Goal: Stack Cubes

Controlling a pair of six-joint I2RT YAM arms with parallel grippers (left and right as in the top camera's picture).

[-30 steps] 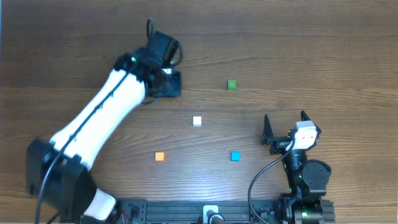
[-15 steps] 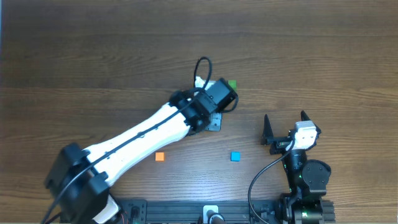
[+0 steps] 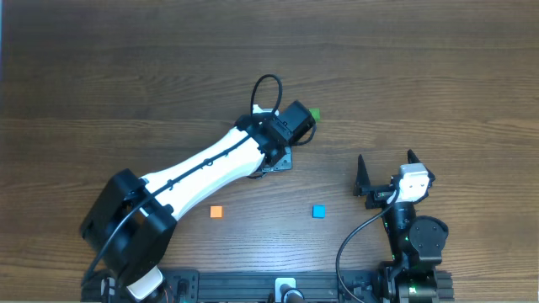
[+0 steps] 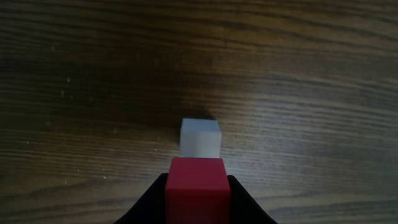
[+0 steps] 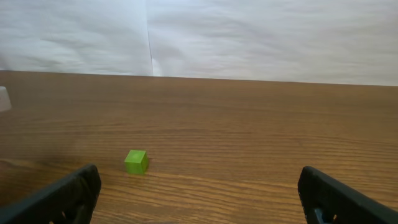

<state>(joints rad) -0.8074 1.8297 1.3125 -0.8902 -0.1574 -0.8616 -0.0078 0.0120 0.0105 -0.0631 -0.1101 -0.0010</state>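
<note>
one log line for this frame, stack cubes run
left gripper: shut on red cube | red cube: close by white cube, not on it | right gripper: open | green cube, orange cube, blue cube: unstacked

print: none legible, any view | red cube (image 4: pixel 198 186): faces plain | white cube (image 4: pixel 200 138): faces plain | green cube (image 5: pixel 136 161): faces plain | orange cube (image 3: pixel 216 212), blue cube (image 3: pixel 318 211): too small to tell | table (image 3: pixel 421 67): wood grain only
</note>
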